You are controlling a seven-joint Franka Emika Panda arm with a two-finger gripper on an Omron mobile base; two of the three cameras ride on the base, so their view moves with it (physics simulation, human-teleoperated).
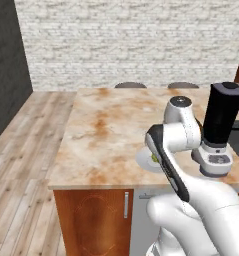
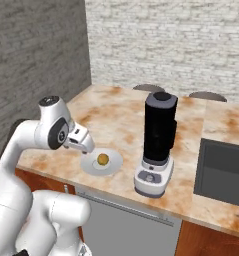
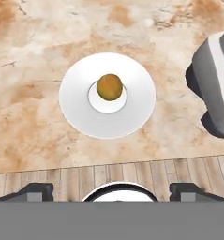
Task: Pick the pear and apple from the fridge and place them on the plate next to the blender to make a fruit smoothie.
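One fruit [image 3: 109, 87], round and yellow-brown, sits in the middle of the white plate [image 3: 80, 112]; whether it is the pear or the apple I cannot tell. Just beside the plate on the marble bench [image 2: 116, 120] stands the black blender [image 2: 158, 142]. Above the plate the fingers [image 3: 117, 190] are spread wide with nothing between them. With one fruit likely left to fetch, the risk is crowding: setting a second on so small a plate could nudge this one off
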